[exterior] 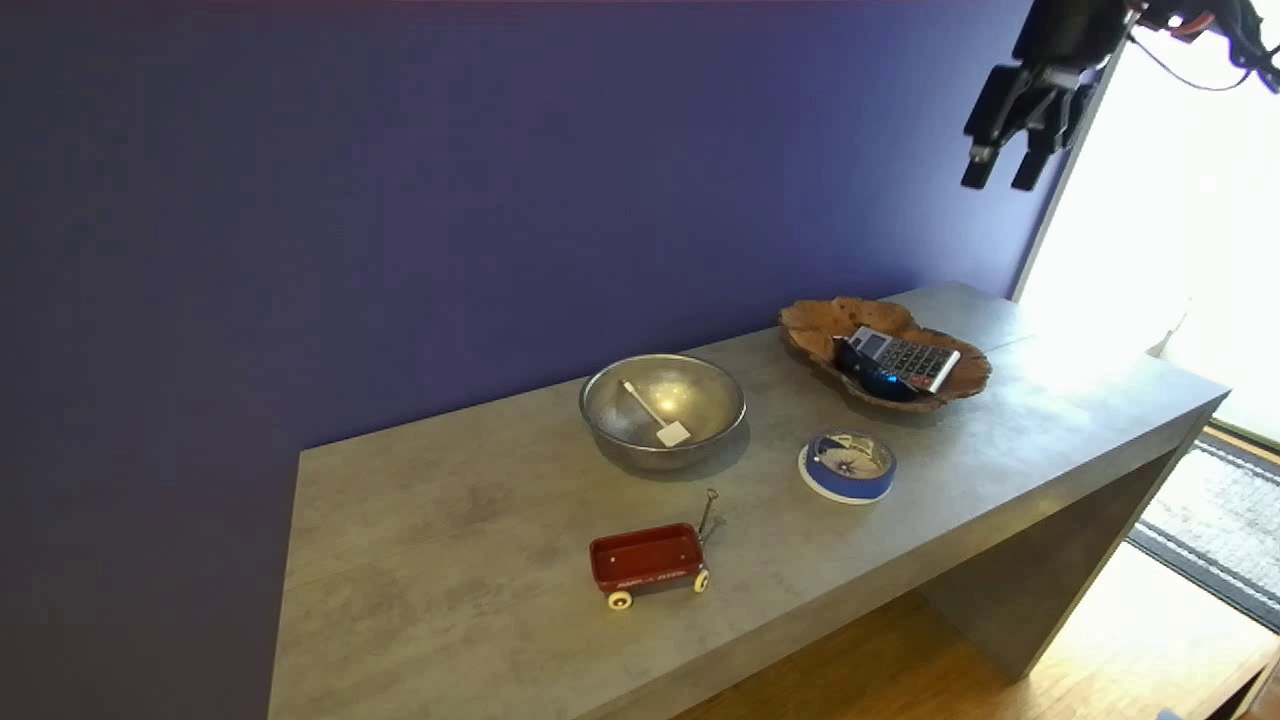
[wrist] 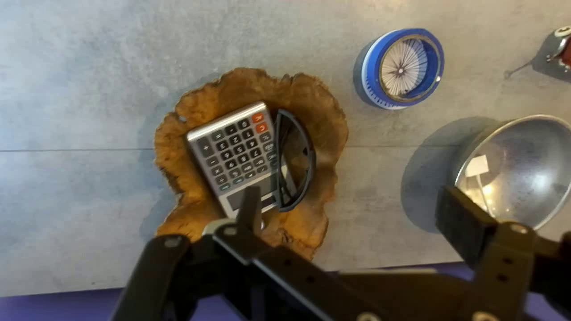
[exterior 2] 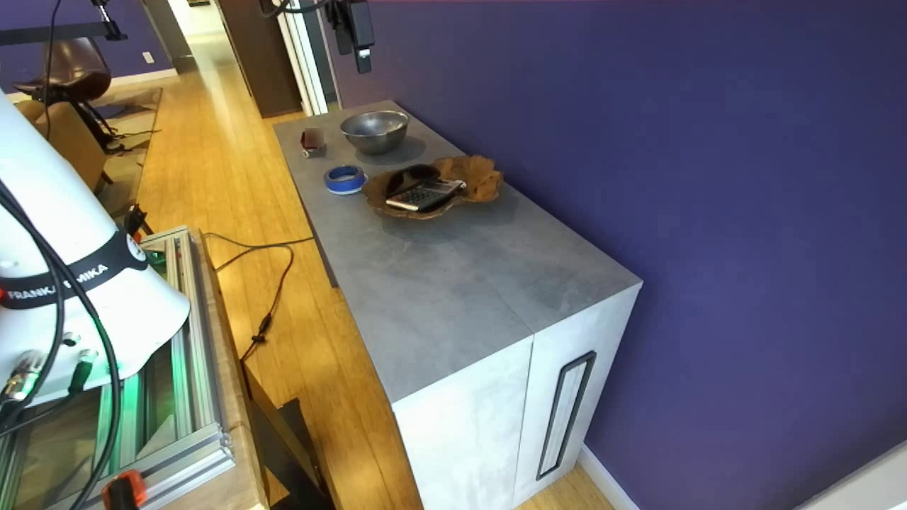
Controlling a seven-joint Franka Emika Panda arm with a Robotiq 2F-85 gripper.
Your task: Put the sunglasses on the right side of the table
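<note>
The black sunglasses [exterior: 885, 382] lie in a brown wooden bowl [exterior: 812, 325] beside and partly over a calculator [exterior: 912, 358]. In an exterior view the sunglasses [exterior 2: 413, 176] sit behind the calculator. In the wrist view the sunglasses [wrist: 294, 147] overlap the calculator's edge, lens side curving outward. The light-grey table [exterior: 450, 520] also shows in the wrist view [wrist: 89, 89]. My gripper [exterior: 1004, 172] is open and empty, high above the table. In the wrist view its fingers [wrist: 354, 211] are wide apart, one over the wooden bowl and one over the steel bowl's edge.
A steel bowl [exterior: 660, 455] with a small white swatter-like stick [exterior: 650, 408] stands beside the wooden bowl. A blue-and-white round dish [exterior: 850, 482] and a red toy wagon [exterior: 645, 560] stand nearer the front edge. A purple wall [exterior: 450, 200] runs along the table's back.
</note>
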